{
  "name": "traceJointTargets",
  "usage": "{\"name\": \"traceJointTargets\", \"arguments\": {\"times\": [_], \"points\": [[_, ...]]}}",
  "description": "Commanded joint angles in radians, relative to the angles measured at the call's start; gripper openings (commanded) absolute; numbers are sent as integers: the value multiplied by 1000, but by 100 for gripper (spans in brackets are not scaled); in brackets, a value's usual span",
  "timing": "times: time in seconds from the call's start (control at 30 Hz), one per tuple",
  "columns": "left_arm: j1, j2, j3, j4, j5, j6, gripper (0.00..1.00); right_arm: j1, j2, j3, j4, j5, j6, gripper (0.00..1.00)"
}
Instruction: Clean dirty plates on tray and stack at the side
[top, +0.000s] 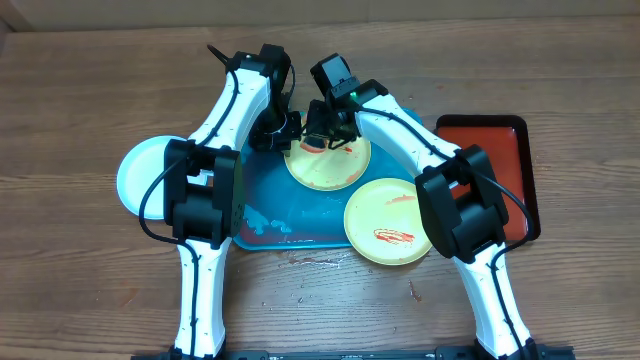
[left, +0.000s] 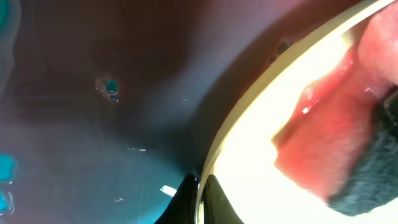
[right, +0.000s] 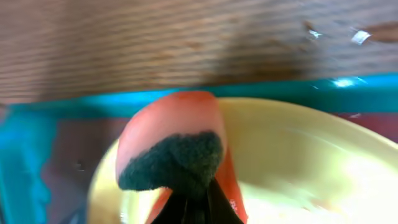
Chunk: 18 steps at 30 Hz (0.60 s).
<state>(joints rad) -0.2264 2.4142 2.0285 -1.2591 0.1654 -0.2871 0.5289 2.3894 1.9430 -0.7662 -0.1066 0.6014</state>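
Left gripper (left: 200, 186) is pinched shut on the rim of the far yellow-green plate (left: 261, 180), one finger inside the rim and one outside. Right gripper (right: 196, 205) is clamped on a red sponge (right: 171, 134) with a dark scrub face, and the sponge sits on the same plate's far part. That plate lies flat, face up, in the turquoise tray (top: 262, 195) near the tray's far edge, directly beneath both grippers.

The near yellow-green plate (top: 390, 222) is streaked red. It overlaps the tray's near right corner, toward the desk's near edge and apart from both grippers. The pale blue-white plate (top: 140, 175) rests on the desk (top: 80, 80) just left of the tray, partly hidden by the left arm.

The plates are round, with no long axis. The tray's long axis runs left to right, parallel to the desk's near edge. A red tray (top: 505, 150) lies toward the desk's right edge.
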Motion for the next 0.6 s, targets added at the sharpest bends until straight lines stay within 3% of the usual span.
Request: {"name": "traceJointTargets", "arguments": {"times": [0.0,0.57], "points": [[13,7,-19,17,-34,-5,4,-10,11,-8,-49,72,-24,4],[13,7,-19,19,-38,-5,4,-93,10,8,-247,211,-139,4]]}}
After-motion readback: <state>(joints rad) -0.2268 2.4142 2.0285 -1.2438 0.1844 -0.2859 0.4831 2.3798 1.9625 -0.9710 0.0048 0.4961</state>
